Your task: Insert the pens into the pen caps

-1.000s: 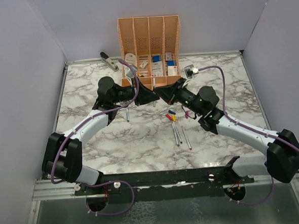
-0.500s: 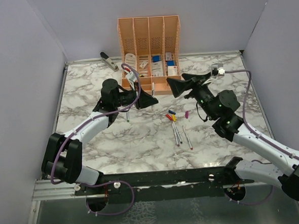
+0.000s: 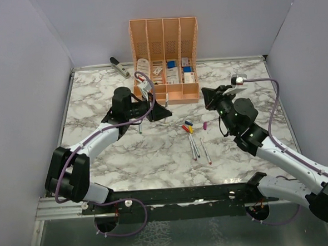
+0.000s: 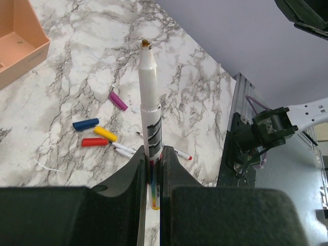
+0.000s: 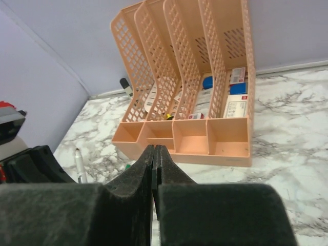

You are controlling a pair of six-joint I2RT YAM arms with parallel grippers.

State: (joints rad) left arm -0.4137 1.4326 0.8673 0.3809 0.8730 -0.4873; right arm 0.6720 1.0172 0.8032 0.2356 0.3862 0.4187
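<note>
My left gripper is shut on a whitish pen that points away from it, its brownish tip bare. On the marble beyond lie purple, blue, yellow and red pen caps, with loose pens beside them. From above, the caps and pens lie mid-table. Another pen lies by the left arm, near a green cap. My right gripper is shut on nothing, right of the caps and facing the organiser.
An orange desk organiser with small boxes in its slots stands at the back centre. A grey stapler-like tool lies at the back left. Grey walls close both sides. The black mounting rail runs along the near edge.
The right gripper has drawn back to the right, away from the left gripper that it met a second ago. It stood open half a second ago and is shut now. The left gripper keeps its pen.
</note>
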